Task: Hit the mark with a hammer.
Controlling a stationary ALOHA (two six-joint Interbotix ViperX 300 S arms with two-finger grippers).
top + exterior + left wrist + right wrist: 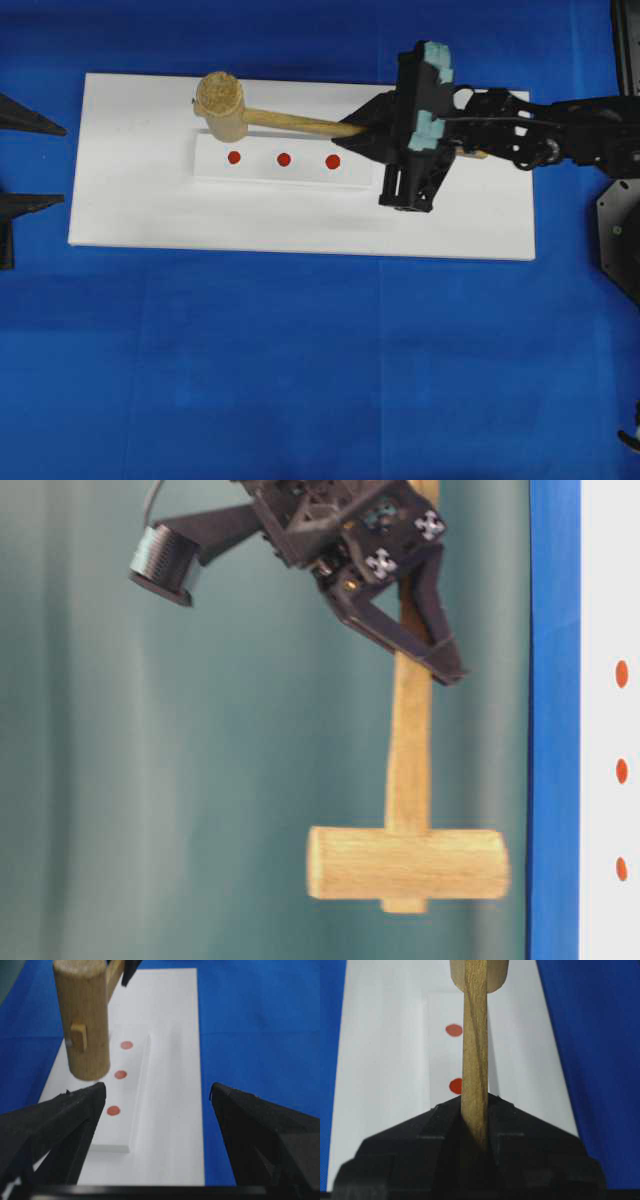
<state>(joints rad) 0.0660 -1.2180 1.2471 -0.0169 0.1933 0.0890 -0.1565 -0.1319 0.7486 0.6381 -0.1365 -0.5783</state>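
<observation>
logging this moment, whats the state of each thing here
hammer: held by its handle, lifted off the board
right gripper: shut on the handle
left gripper: open, empty
red marks: three, uncovered
white board: flat on the blue table

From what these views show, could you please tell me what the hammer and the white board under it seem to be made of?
The hammer looks like light, unfinished wood: visible grain along the handle, a matte, rough-looking end face on the head. The white board appears to be a smooth, matte rigid sheet, perhaps foam board or plastic; the look leaves that open. A thinner raised white strip with the red marks looks like the same material.
</observation>
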